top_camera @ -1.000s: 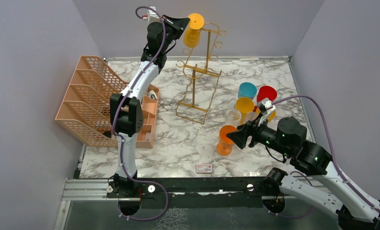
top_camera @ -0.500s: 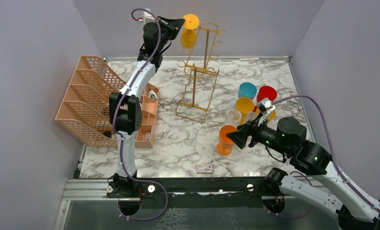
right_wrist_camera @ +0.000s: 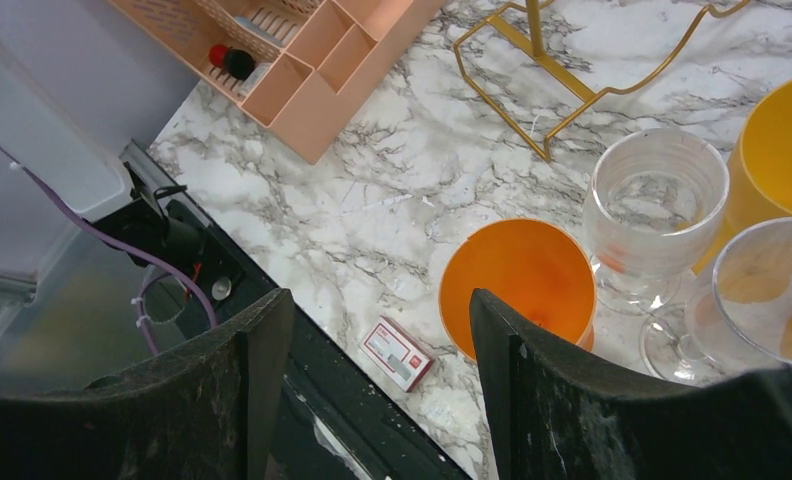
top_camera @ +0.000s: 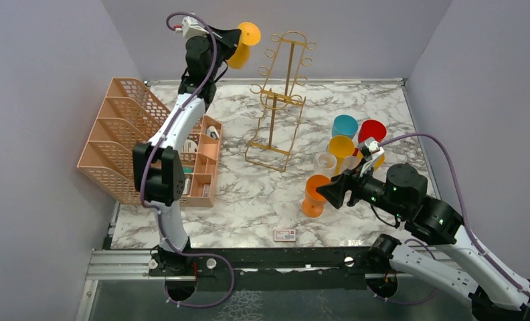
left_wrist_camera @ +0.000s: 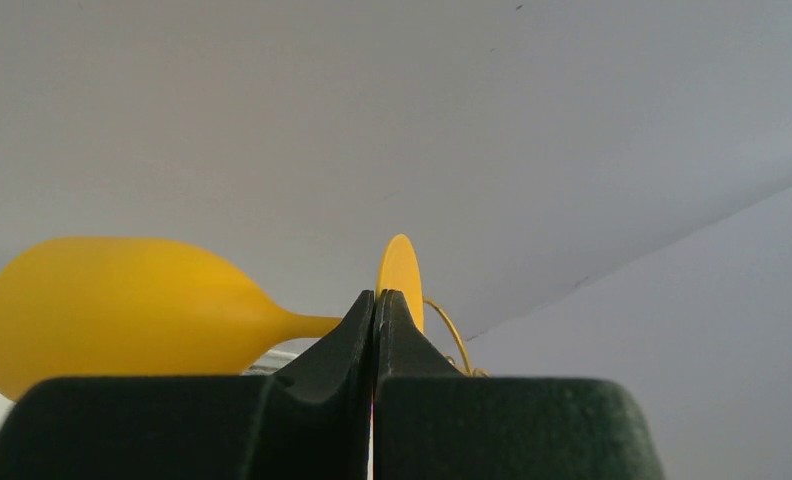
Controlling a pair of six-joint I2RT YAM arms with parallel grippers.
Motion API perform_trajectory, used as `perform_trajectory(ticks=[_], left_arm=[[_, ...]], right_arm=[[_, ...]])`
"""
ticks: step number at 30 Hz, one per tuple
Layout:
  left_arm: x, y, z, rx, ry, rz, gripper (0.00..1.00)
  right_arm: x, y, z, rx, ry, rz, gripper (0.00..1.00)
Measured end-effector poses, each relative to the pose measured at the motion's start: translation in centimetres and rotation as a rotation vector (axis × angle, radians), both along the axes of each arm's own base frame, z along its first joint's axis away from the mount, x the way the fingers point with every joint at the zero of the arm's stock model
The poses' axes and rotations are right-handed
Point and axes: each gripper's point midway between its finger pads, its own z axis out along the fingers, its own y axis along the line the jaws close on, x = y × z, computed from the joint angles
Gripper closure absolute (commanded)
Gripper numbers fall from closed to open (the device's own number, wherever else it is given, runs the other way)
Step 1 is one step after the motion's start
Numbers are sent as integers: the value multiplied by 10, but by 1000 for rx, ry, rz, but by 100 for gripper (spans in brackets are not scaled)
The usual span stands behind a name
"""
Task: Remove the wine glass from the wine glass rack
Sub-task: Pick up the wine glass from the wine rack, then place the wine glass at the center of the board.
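A yellow wine glass (top_camera: 241, 45) hangs in the air at the back, left of the gold wine glass rack (top_camera: 280, 100) and apart from its hooks. My left gripper (top_camera: 230, 39) is shut on the glass at its stem. In the left wrist view the bowl of the wine glass (left_wrist_camera: 102, 300) lies to the left, its foot shows edge-on above the closed fingers (left_wrist_camera: 392, 330), and a curl of the rack (left_wrist_camera: 452, 335) shows behind. My right gripper (top_camera: 326, 192) is open and empty, high above the table near an orange glass (top_camera: 314, 194). In the right wrist view the right gripper (right_wrist_camera: 377, 310) hangs over the marble.
A peach mesh organiser (top_camera: 125, 140) stands at the left. A cluster of glasses stands at the right: blue (top_camera: 345, 125), red (top_camera: 373, 130), yellow (top_camera: 341, 146) and clear (top_camera: 325, 162). A small red and white box (top_camera: 284, 234) lies near the front edge. Grey walls close in three sides.
My left gripper has swung left and slightly up with the yellow wine glass, carrying it off the rack's top hook. The right arm has not moved.
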Motion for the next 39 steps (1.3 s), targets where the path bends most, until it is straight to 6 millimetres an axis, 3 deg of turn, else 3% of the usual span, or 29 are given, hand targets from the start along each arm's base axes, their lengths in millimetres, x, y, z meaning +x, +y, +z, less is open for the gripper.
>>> perform_trajectory(ticks=[7, 11, 19, 25, 28, 34, 39], left_arm=[[-83, 37, 56, 99, -148, 95, 100], [-143, 51, 64, 138, -211, 104, 100], [-237, 50, 16, 229, -230, -17, 100], [-313, 47, 3, 241, -328, -122, 100], [-347, 41, -13, 233, -364, -201, 100], [-386, 17, -54, 219, -326, -421, 100], [-418, 0, -66, 210, -309, -613, 100]], right_arm=[[-4, 3, 1, 14, 8, 22, 32], [-7, 6, 5, 37, 13, 39, 32], [-16, 11, 10, 131, 8, 74, 32], [-23, 16, 10, 211, 22, 101, 32], [-28, 21, 9, 252, 38, 124, 32], [-36, 33, 16, 314, 76, 188, 34], [-38, 46, 17, 331, 114, 238, 37]])
